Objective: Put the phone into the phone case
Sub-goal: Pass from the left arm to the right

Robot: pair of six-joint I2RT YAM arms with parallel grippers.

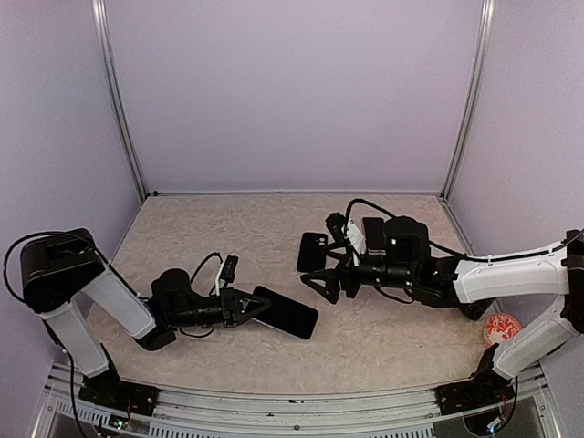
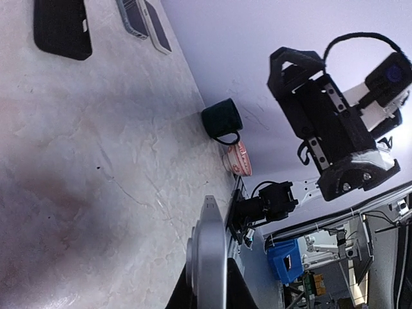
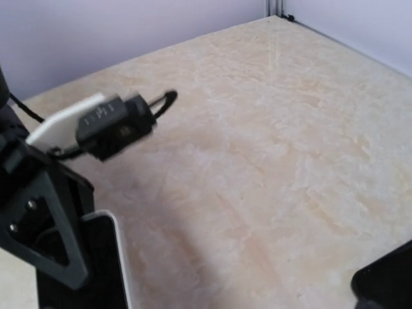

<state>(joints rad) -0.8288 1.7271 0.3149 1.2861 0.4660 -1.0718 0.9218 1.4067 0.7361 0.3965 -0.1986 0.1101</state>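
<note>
My left gripper (image 1: 245, 308) lies low at the table's near left, shut on one end of the black phone (image 1: 287, 313), which sticks out to the right. In the left wrist view the phone shows edge-on as a pale grey band (image 2: 209, 248) between dark fingers (image 2: 243, 290). The right wrist view shows its black face (image 3: 96, 264) with a pale grey rim (image 3: 120, 261), which is the phone's own metal frame. My right gripper (image 1: 324, 272) hovers a little to the right of the phone with its jaws spread, open, holding nothing.
A black phone-sized slab (image 1: 312, 252) lies just beyond my right gripper, also seen in the left wrist view (image 2: 61, 26) next to two grey phone-like pieces (image 2: 138, 16). A dark mug (image 2: 222, 120) and a red-patterned bowl (image 1: 502, 327) stand at the right edge.
</note>
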